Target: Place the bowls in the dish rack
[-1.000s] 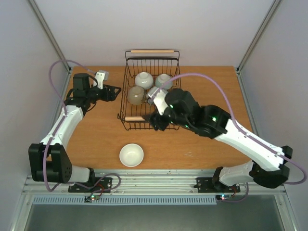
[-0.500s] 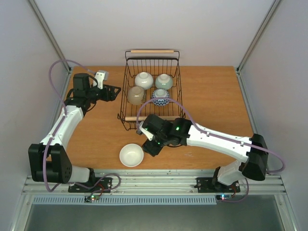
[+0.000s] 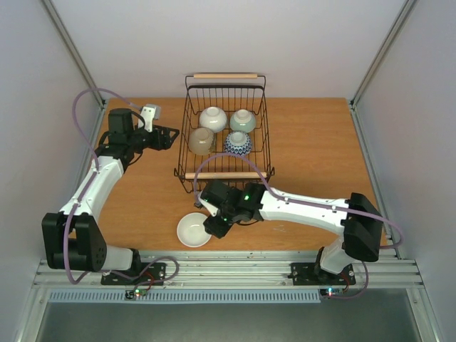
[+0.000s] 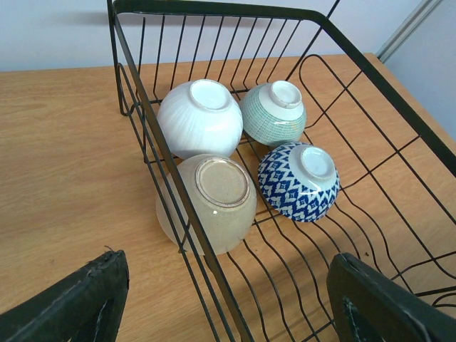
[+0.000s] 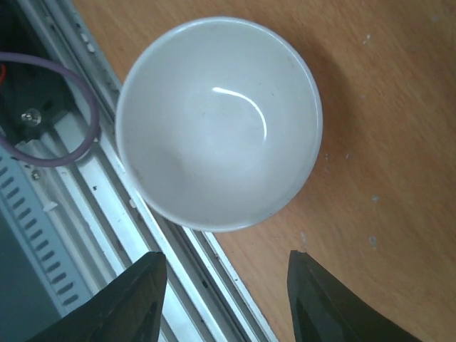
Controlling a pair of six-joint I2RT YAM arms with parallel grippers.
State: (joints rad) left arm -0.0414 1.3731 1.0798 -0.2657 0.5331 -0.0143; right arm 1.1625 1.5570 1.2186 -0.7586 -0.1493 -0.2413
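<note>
The right gripper (image 5: 224, 265) hangs over the near part of the table (image 3: 313, 142), its two fingers apart and pointing down at a plain white bowl (image 5: 217, 121). That bowl sits upright and empty on the wood, close to the table's near edge and just beside the metal rail (image 5: 85, 185). In the wrist view the bowl lies beyond the fingertips rather than between them, and neither finger is seen touching it. From above, the gripper overlaps the bowl's right rim. The left gripper (image 3: 167, 135) is held at the far left of the table, just beside the left wall of the dish rack (image 3: 265, 128), with its fingers spread wide and nothing between them. The rack stands at the far middle of the table and holds four bowls, all turned upside down with their foot rings up. A white ribbed bowl (image 4: 200, 117) is far left, a pale green bowl (image 4: 273, 112) far right, a tan bowl (image 4: 214, 199) near left against the rack's wire wall, and a blue-and-white patterned bowl (image 4: 298, 182) near right.
</note>
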